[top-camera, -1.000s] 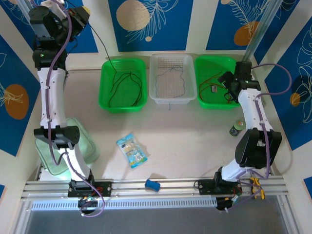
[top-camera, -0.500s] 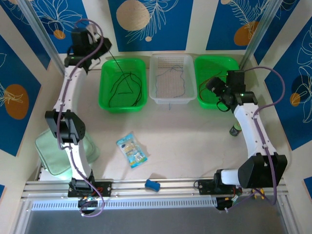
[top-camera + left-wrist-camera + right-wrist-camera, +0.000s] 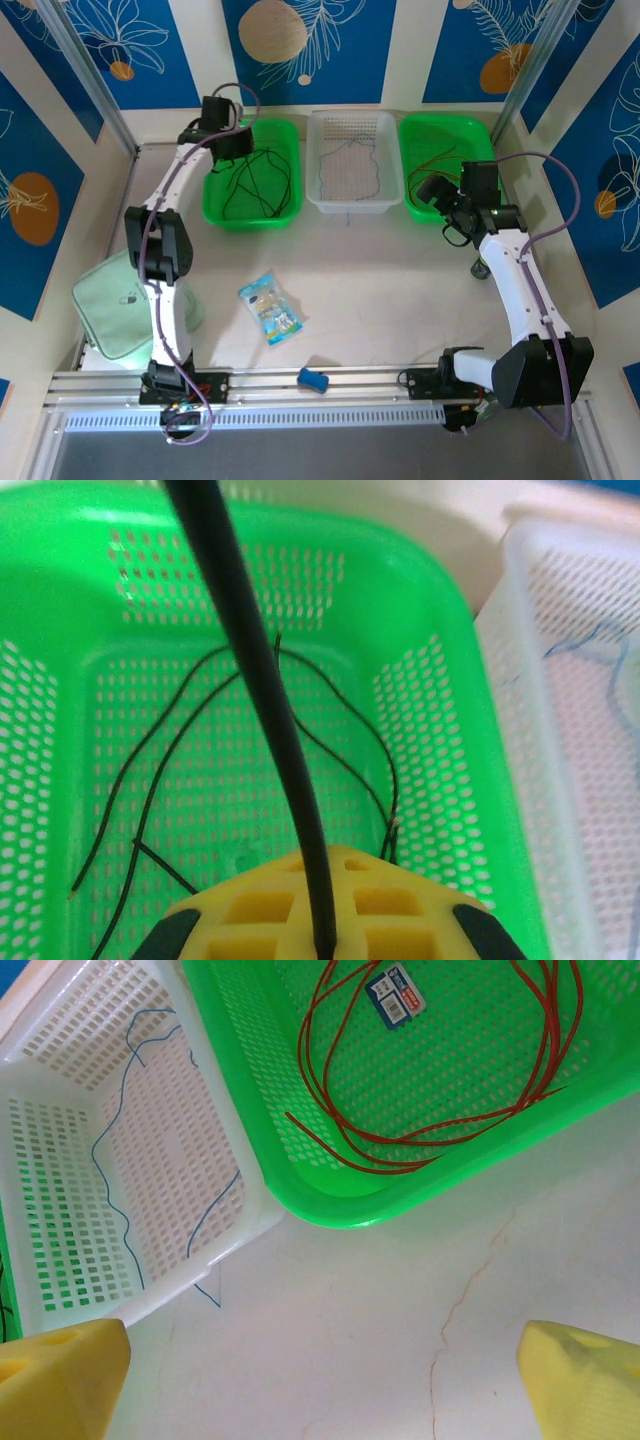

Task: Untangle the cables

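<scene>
Black cable (image 3: 262, 670) sits clamped in the left gripper (image 3: 322, 930) above the left green basket (image 3: 60, 610); best to lower slowly and let go once slack pools inside; blue cable (image 3: 105, 1150) lies in the white basket (image 3: 60, 1020); red cables (image 3: 440, 1125) lie in the right green basket (image 3: 330, 1200); right gripper (image 3: 322, 1380) hangs released nearby.

White arms (image 3: 515, 285) carry black joints, lilac cables (image 3: 545, 154), yellow end effector fingers (image 3: 60, 1380).

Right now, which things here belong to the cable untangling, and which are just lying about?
Job: black cables, blue cable, red cables, left green basket, white basket, right green basket.
Lying about: snack packet, blue block, pale green pouch, small green can.
</scene>
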Action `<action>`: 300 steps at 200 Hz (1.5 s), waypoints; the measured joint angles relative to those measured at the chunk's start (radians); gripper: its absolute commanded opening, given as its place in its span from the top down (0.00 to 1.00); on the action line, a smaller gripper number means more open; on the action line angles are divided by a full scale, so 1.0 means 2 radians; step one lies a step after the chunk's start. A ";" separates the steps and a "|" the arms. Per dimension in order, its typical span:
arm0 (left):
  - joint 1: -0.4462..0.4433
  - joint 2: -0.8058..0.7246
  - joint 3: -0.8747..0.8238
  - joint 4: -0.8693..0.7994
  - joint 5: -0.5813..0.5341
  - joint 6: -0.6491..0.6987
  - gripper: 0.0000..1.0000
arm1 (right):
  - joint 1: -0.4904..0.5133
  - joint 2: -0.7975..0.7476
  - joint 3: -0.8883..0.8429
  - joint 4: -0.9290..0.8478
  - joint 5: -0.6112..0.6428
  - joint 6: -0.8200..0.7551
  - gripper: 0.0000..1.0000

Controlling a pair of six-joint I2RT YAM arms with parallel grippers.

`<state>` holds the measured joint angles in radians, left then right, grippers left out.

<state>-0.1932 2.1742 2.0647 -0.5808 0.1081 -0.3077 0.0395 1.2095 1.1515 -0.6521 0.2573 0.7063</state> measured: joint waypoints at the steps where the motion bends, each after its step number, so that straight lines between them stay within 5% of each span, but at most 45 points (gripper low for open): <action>1: -0.001 0.001 0.001 -0.001 0.000 0.001 1.00 | 0.000 -0.001 0.000 0.000 0.000 0.000 0.01; 94: -0.021 0.116 0.072 -0.063 -0.019 -0.003 1.00 | 0.000 -0.038 -0.037 -0.002 -0.006 -0.009 0.01; 109: -0.021 0.125 0.071 -0.063 -0.005 -0.006 0.68 | 0.000 -0.049 -0.038 -0.004 -0.005 -0.009 0.01; 132: -0.021 0.128 0.070 -0.057 0.015 -0.022 0.42 | -0.002 -0.061 -0.038 -0.004 -0.006 -0.010 0.01; 195: -0.021 0.127 0.080 -0.063 -0.014 0.009 0.20 | -0.008 -0.085 -0.056 -0.007 -0.006 -0.015 0.01; 240: -0.019 0.126 0.202 -0.098 -0.063 0.054 0.17 | -0.010 -0.087 -0.058 -0.007 -0.006 -0.016 0.01; 255: -0.019 0.111 0.213 -0.092 -0.068 0.060 0.09 | -0.011 -0.088 -0.058 -0.006 -0.008 -0.020 0.01; 269: -0.020 0.084 0.190 -0.080 -0.068 0.067 0.00 | -0.014 -0.094 -0.063 0.003 -0.013 -0.028 0.01; 300: -0.025 -0.024 0.037 -0.015 -0.067 0.065 0.00 | -0.021 -0.126 -0.092 0.037 -0.032 -0.057 0.01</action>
<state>-0.2428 2.1265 2.1380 -0.6102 -0.0265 -0.1776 -0.0025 0.9573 0.9680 -0.5774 0.1932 0.5922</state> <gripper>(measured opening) 0.996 0.992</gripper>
